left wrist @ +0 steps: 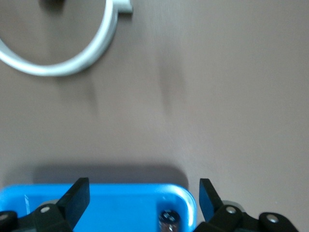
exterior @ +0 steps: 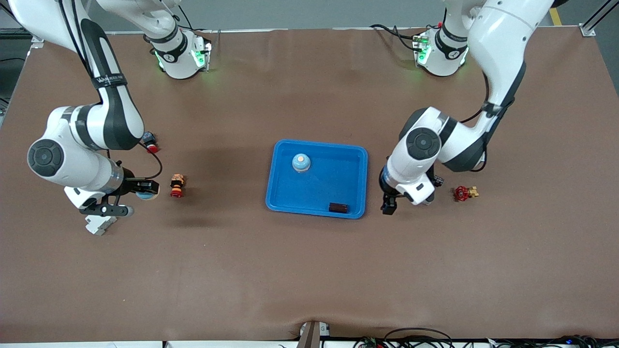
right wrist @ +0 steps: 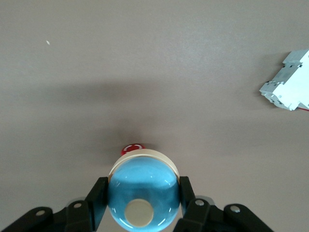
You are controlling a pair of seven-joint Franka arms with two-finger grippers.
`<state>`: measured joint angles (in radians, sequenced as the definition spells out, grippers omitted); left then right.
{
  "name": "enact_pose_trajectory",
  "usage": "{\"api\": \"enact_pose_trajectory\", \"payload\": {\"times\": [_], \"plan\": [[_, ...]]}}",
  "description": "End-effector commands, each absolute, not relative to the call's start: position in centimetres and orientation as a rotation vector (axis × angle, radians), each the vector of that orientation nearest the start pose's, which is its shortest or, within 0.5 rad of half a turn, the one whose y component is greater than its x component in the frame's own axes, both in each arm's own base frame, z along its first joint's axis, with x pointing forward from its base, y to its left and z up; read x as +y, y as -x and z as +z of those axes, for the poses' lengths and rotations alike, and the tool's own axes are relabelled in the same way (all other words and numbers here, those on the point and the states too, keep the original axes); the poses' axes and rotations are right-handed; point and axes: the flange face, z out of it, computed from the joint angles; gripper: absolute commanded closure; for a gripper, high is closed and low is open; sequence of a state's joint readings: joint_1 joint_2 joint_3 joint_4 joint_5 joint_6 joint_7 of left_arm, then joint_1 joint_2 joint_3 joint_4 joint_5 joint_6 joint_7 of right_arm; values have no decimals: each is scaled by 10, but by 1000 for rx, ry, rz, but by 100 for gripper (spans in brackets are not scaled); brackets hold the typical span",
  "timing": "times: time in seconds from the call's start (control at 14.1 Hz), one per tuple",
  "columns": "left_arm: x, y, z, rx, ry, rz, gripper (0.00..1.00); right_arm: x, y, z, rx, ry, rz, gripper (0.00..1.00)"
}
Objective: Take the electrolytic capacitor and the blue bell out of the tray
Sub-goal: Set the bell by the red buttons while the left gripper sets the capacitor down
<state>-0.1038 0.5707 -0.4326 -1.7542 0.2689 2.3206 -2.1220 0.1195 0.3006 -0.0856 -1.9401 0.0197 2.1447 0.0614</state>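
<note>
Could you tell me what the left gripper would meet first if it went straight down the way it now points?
Probably bare table just outside the tray's edge; the open left gripper hangs there, though depth is unclear.

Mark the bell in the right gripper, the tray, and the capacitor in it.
blue bell (right wrist: pixel 142 193): right wrist view, on its blue dome between the fingers.
blue tray (exterior: pixel 316 144): front view, on the rim toward the bases.
capacitor (exterior: pixel 338 208): front view, on its dark body in the tray's corner.
</note>
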Motion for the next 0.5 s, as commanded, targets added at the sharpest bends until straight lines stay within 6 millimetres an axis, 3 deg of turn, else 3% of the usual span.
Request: {"api": "enact_pose_trajectory", "payload": {"times": [0.0, 0.14, 0.43], "plan": [[-340, -605, 262, -2256, 2310, 64, 0, 0, -575, 306, -12, 3167, 92, 100], [-364, -598, 255, -2265, 2304, 85, 0, -21, -566, 290, -52, 3165, 57, 100], [-391, -593, 244, -2329, 2319, 111, 43, -67, -539, 257, -96, 3164, 0, 100]]}}
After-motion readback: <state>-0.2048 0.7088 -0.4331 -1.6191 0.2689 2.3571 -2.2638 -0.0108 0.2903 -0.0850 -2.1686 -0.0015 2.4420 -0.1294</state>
